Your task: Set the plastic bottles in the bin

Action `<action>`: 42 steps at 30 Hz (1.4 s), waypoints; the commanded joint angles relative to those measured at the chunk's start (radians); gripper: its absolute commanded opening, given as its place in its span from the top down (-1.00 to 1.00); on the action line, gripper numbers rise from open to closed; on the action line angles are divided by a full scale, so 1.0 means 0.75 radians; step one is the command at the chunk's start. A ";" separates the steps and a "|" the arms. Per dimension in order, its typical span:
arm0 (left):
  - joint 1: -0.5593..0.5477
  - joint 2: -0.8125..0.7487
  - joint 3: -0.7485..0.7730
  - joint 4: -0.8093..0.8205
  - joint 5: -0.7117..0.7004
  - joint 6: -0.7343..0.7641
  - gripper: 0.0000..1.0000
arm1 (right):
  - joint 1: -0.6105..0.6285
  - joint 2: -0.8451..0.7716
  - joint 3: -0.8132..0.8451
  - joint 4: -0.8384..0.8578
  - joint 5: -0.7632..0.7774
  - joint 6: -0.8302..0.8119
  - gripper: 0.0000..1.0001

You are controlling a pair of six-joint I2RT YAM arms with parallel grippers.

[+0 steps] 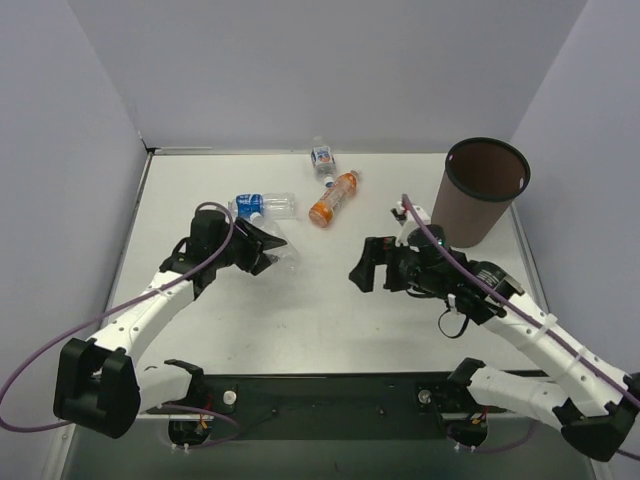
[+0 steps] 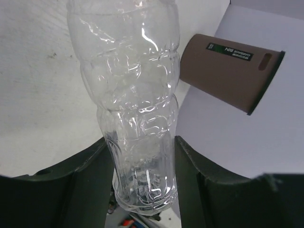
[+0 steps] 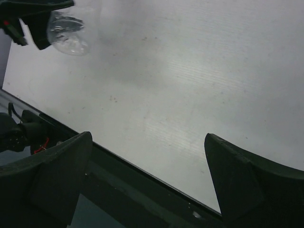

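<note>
My left gripper (image 1: 266, 250) is shut on the plain clear bottle (image 1: 284, 256). In the left wrist view its fingers (image 2: 90, 175) clamp the bottle (image 2: 137, 104) near the base, and the bottle points up toward the camera. The blue-labelled bottle (image 1: 262, 205), the orange bottle (image 1: 333, 198) and the white-blue labelled bottle (image 1: 322, 157) lie on the table at the back middle. The brown bin (image 1: 482, 190) stands upright at the back right, and also shows in the left wrist view (image 2: 228, 71). My right gripper (image 1: 362, 272) is open and empty over the table's middle (image 3: 147, 152).
Grey walls close the table (image 1: 330, 300) on the left, back and right. The dark front rail (image 3: 142, 190) lies below my right gripper. The clear bottle's base (image 3: 69, 35) and my left fingers show at the top left of the right wrist view.
</note>
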 commanded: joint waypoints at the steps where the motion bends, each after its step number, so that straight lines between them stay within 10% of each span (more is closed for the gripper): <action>1: -0.033 -0.020 0.001 0.091 0.000 -0.473 -0.02 | 0.237 0.187 0.185 0.145 0.190 -0.074 -1.00; 8: -0.117 -0.042 -0.093 0.316 -0.055 -0.842 -0.01 | 0.379 0.419 0.352 0.335 0.290 -0.052 -1.00; 32: -0.287 -0.152 -0.122 0.346 -0.125 -1.036 -0.02 | 0.363 0.678 0.432 0.419 0.290 -0.126 -0.99; 35: -0.319 -0.161 -0.116 0.326 -0.143 -1.036 -0.02 | 0.356 0.674 0.430 0.419 0.298 -0.126 -0.79; 39: -0.348 -0.177 -0.136 0.348 -0.157 -1.055 -0.04 | 0.352 0.670 0.428 0.407 0.300 -0.120 0.01; 42: -0.352 -0.173 -0.136 0.381 -0.139 -1.049 -0.44 | 0.350 0.634 0.432 0.350 0.347 -0.103 0.18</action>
